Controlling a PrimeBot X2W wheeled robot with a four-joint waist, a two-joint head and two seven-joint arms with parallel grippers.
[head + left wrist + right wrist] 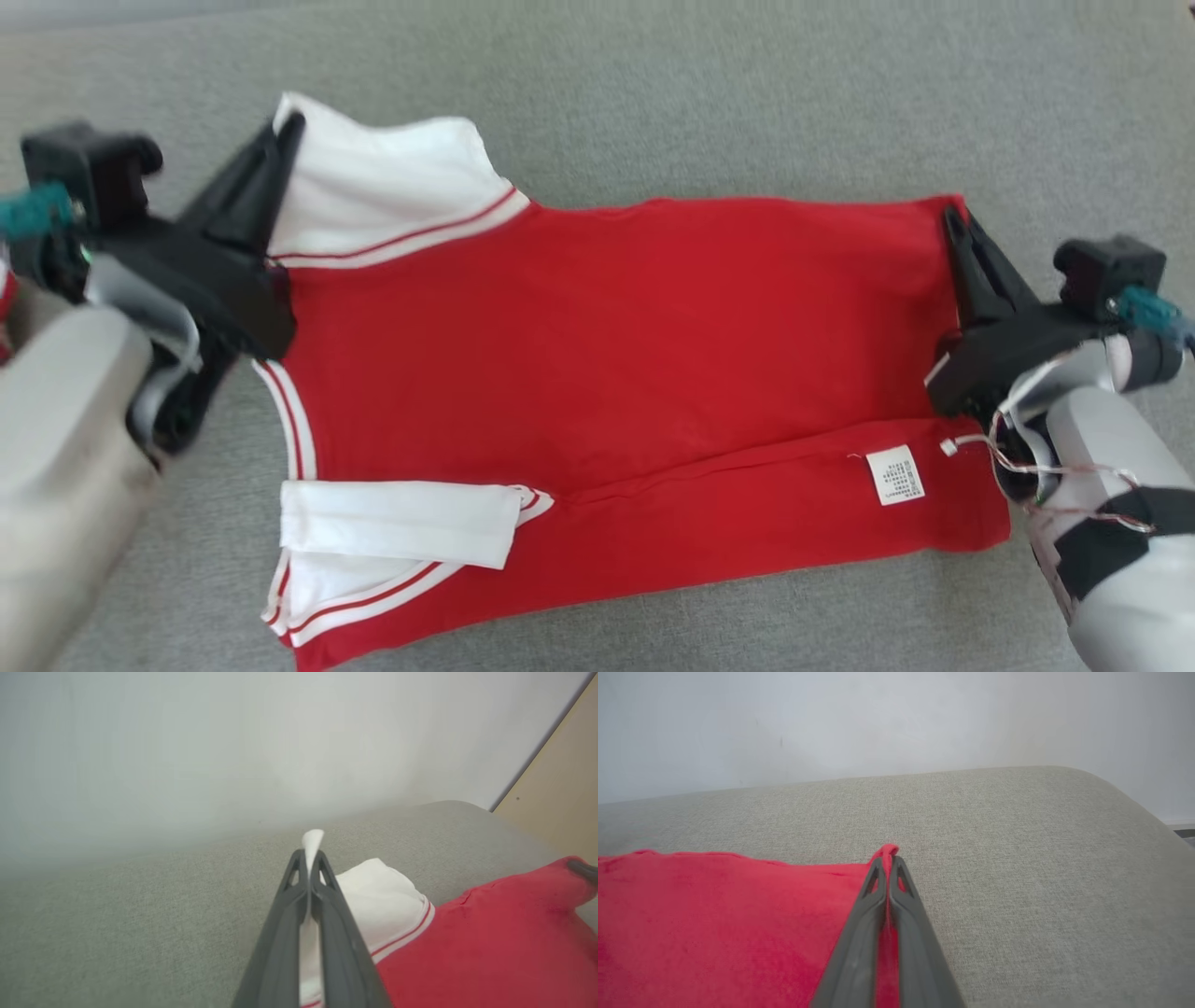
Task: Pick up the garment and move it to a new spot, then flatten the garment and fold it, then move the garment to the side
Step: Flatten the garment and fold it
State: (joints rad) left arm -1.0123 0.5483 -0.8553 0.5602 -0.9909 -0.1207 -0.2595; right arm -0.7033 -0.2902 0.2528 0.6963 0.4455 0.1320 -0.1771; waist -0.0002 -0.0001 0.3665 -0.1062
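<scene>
The left gripper [291, 126] is clamped on the white sleeve [392, 187] at the far left corner of the garment [607, 345], with a tip of white cloth protruding past its fingertips in the left wrist view. The garment, red with white striped trim, lies spread across the grey cushion [747, 103], its near edge folded over so that a label [895, 474] faces up. The right gripper [952, 219] is clamped on the red hem corner at the far right.
</scene>
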